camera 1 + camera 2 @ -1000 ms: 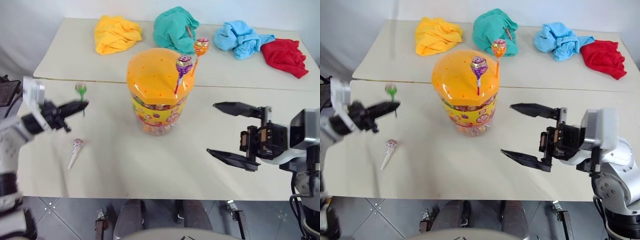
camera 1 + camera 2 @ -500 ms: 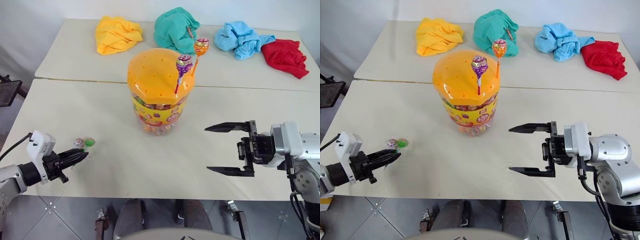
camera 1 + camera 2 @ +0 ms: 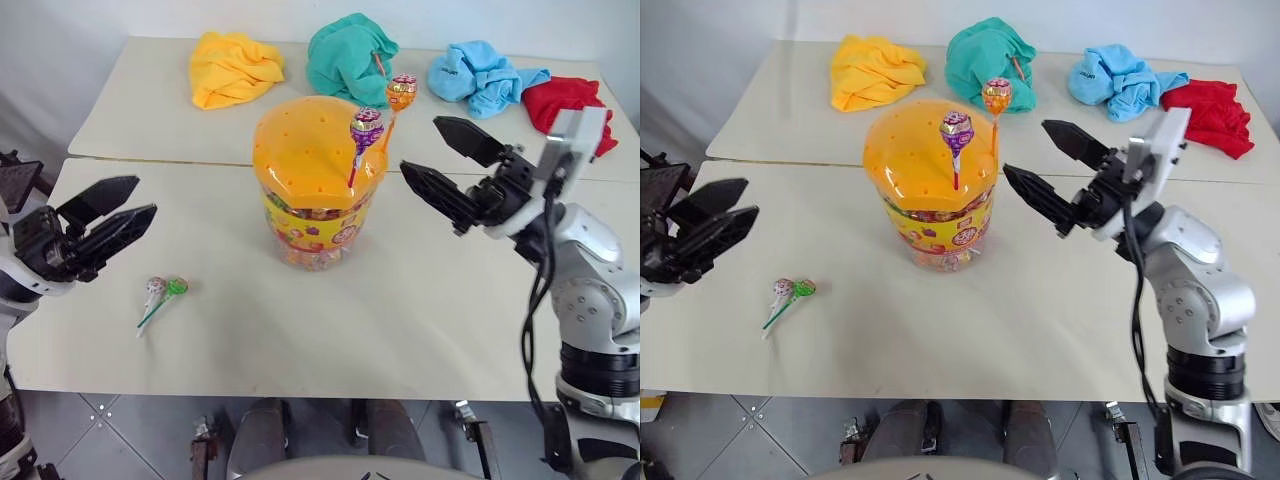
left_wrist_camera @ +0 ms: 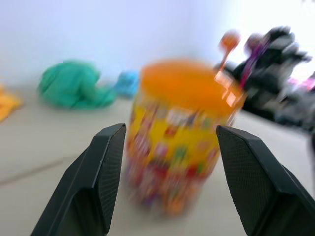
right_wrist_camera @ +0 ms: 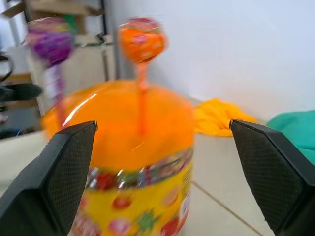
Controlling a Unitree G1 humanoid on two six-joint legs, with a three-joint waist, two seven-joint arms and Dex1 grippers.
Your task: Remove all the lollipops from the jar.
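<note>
Orange jar (image 3: pixel 315 180) holds two lollipops (image 3: pixel 367 131); two more (image 3: pixel 160 293) lie on the surface (image 3: pixel 420 310); left gripper (image 3: pixel 105 212) and right gripper (image 3: pixel 447 165) open, empty.

A jar (image 3: pixel 315 190) stands mid-frame on a pale table (image 3: pixel 420 310), two lollipops (image 3: pixel 366 130) rising from its lid's right side. Bare tabletop surrounds it, except two lollipops lying at lower left (image 3: pixel 160 295). Four crumpled cloths (image 3: pixel 350 55) line the top edge.

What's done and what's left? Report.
Done: two lollipops lie on the table. In hand: nothing; the left gripper is open and empty, the right gripper open beside the jar. Left: the purple lollipop and orange lollipop in the lid.
</note>
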